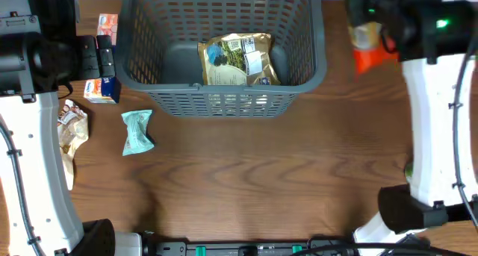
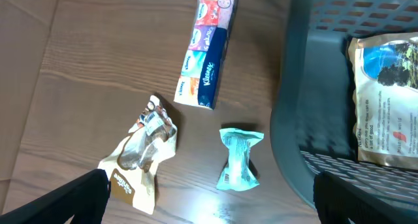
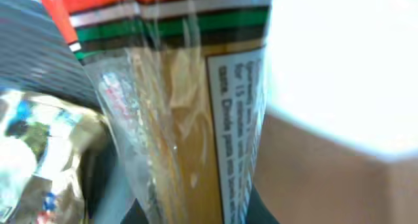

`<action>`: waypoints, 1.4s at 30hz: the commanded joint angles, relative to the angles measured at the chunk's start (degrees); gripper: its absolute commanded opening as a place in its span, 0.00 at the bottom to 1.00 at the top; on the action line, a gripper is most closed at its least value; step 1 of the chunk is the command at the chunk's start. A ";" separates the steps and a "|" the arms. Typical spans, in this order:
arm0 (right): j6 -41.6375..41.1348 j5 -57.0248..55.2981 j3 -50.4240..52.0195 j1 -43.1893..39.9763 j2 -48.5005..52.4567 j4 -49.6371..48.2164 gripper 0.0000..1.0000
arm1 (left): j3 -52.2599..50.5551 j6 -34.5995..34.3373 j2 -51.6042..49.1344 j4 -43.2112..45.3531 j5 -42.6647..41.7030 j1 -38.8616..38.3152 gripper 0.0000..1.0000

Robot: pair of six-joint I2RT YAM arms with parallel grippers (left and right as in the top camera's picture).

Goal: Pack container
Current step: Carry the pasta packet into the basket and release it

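Sitting on the wooden table [image 1: 261, 181], the container [image 1: 224, 101] holds a gold packet [image 1: 237, 58]; left gripper [image 2: 210, 194] gapes, right gripper [image 1: 372, 25] clamps an orange packet [image 3: 189, 100].

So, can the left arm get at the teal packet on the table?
Probably yes: the teal packet lies alone on the table, clear of the container, with the open left gripper nearby.

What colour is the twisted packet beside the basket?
Packet is teal; clearest in the left wrist view.

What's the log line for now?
left pincer: open, over tissues | right pincer: shut on pasta pack, beside basket | basket: one gold bag inside
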State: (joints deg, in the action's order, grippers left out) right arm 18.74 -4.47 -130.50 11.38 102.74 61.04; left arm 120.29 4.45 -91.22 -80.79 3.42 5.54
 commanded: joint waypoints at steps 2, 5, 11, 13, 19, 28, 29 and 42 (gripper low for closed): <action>16.06 -5.22 -3.96 7.74 -1.77 -7.85 0.01 | -0.11 -0.48 0.55 -0.20 0.26 0.28 0.99; 20.20 -3.69 -3.96 11.72 -1.40 -12.04 0.01 | -0.11 -0.48 0.55 -0.22 0.26 0.28 0.99; 24.59 5.95 -3.96 16.06 2.32 -11.91 0.01 | -0.11 -0.50 0.55 -0.22 0.26 0.28 0.99; 24.59 8.24 -3.96 17.31 4.46 -10.67 0.01 | -0.11 -0.50 0.55 -0.22 0.26 0.28 0.99; 22.88 7.72 -3.96 20.33 13.33 -7.19 0.01 | -0.11 -0.48 0.55 -0.24 0.26 0.28 0.99; 21.57 9.73 -3.96 21.03 22.53 -1.20 0.01 | -0.11 -0.48 0.55 -0.20 0.26 0.28 0.99; 21.57 9.97 -3.96 21.00 23.21 -0.85 0.01 | -0.11 -0.48 0.55 -0.20 0.26 0.28 0.99; 16.39 10.78 -4.87 21.03 24.63 1.09 0.99 | -0.11 -0.48 0.55 -0.63 0.26 0.28 0.98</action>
State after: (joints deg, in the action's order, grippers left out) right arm 37.50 5.56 -133.16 32.03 128.75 61.93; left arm 120.29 4.45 -91.22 -81.10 3.42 5.54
